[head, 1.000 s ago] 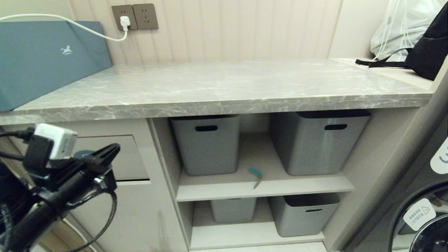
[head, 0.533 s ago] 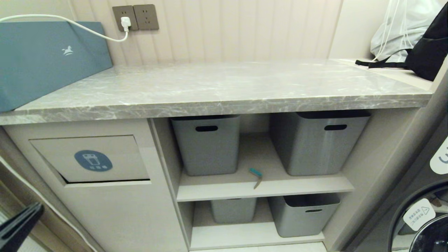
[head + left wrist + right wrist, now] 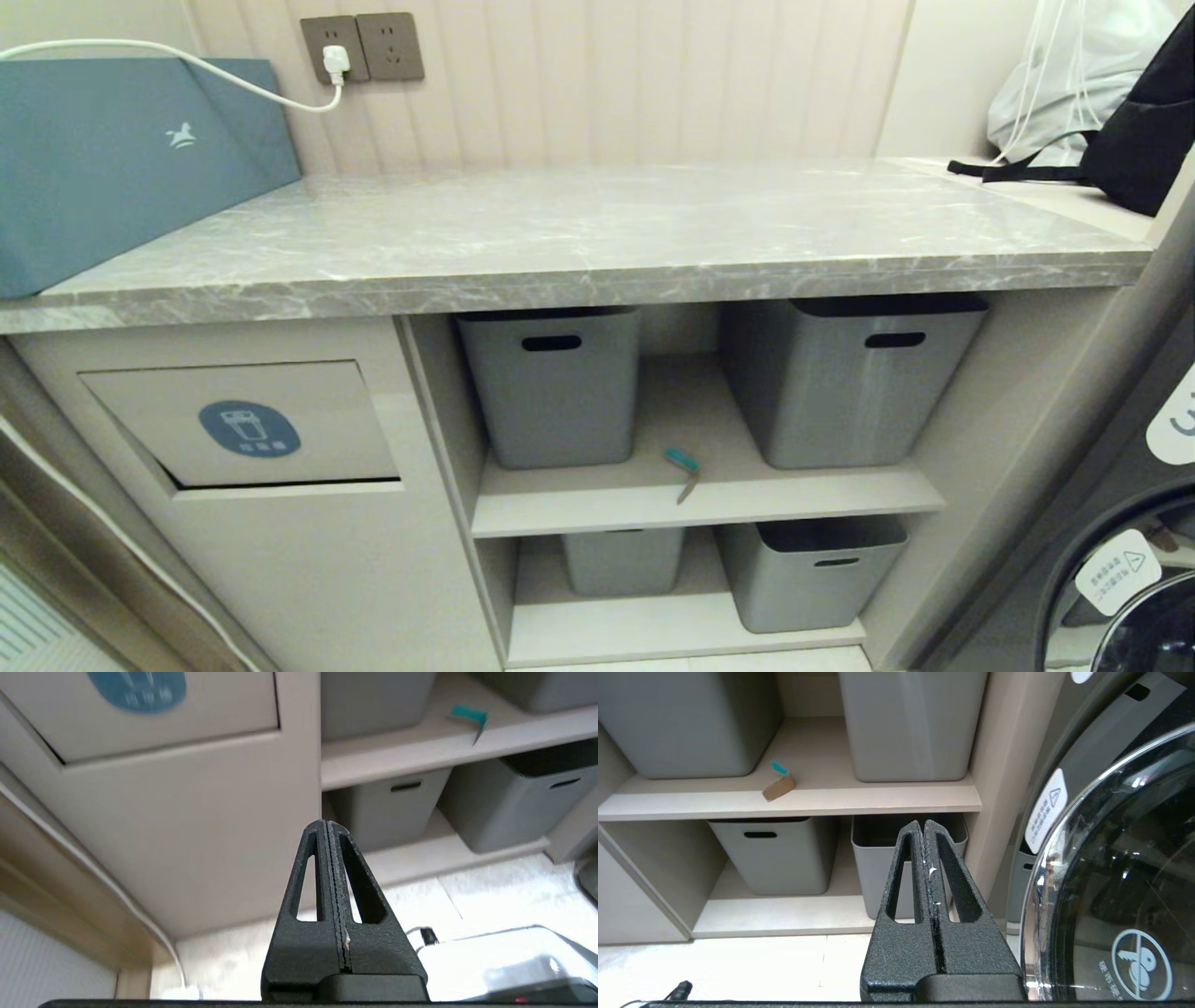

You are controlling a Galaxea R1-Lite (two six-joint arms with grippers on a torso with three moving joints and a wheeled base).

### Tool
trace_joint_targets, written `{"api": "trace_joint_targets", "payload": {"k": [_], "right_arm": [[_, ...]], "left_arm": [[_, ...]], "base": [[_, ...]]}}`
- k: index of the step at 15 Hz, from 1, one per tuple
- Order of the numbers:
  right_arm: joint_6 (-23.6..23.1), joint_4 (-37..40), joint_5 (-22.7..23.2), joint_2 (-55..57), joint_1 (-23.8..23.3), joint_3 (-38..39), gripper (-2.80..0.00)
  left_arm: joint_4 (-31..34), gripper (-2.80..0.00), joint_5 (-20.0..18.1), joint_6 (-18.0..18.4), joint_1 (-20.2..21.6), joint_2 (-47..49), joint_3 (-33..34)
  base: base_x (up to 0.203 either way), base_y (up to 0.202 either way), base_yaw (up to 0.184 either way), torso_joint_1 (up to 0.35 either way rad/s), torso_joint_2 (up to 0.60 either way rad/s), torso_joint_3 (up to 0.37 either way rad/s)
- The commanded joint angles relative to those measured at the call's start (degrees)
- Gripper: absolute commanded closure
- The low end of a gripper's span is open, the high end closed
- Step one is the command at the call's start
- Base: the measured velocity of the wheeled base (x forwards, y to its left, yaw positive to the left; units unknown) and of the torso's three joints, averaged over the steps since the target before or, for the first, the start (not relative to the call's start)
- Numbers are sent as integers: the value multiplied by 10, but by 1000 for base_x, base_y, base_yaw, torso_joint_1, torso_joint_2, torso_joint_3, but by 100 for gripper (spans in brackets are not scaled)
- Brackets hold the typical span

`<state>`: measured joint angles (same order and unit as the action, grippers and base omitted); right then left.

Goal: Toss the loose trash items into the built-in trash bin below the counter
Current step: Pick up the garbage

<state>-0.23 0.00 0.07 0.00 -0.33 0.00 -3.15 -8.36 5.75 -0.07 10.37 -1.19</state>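
One brown strip with a teal edge (image 3: 684, 472) lies on the upper shelf (image 3: 709, 509), between two grey tubs (image 3: 551, 387) and right of the built-in trash bin (image 3: 247, 427), while the counter (image 3: 597, 243) shows no scraps. Both the left gripper (image 3: 328, 828) and right gripper (image 3: 923, 828) hang low, pressed closed and empty. Fetching that strip means spreading the fingers first, then pinching its raised fold without nudging it backward

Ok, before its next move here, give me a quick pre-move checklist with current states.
1. Counter free of trash: ok.
2. All scraps binned: not ok; a tan-and-teal scrap lies on the upper shelf between two grey tubs.
3. Bin flap reachable, nothing in front: ok.
4. Left pincer empty: ok, shut on nothing.
5. Right pincer empty: ok, shut on nothing.
6. Scraps inside bin: cannot tell.
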Motion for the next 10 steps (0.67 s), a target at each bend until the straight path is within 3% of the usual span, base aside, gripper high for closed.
{"api": "trace_joint_targets", "payload": {"k": [1, 3, 10], "right_arm": [[1, 0, 0, 0, 0, 0, 0], [0, 0, 0, 0, 0, 0, 0], [0, 0, 0, 0, 0, 0, 0]], "left_arm": [[19, 0, 1, 0, 1, -91, -7], [46, 0, 17, -6, 0, -105, -14], [47, 0, 17, -13, 0, -105, -14]], "base": [[0, 0, 0, 0, 0, 0], [0, 0, 0, 0, 0, 0], [0, 0, 0, 0, 0, 0]]}}
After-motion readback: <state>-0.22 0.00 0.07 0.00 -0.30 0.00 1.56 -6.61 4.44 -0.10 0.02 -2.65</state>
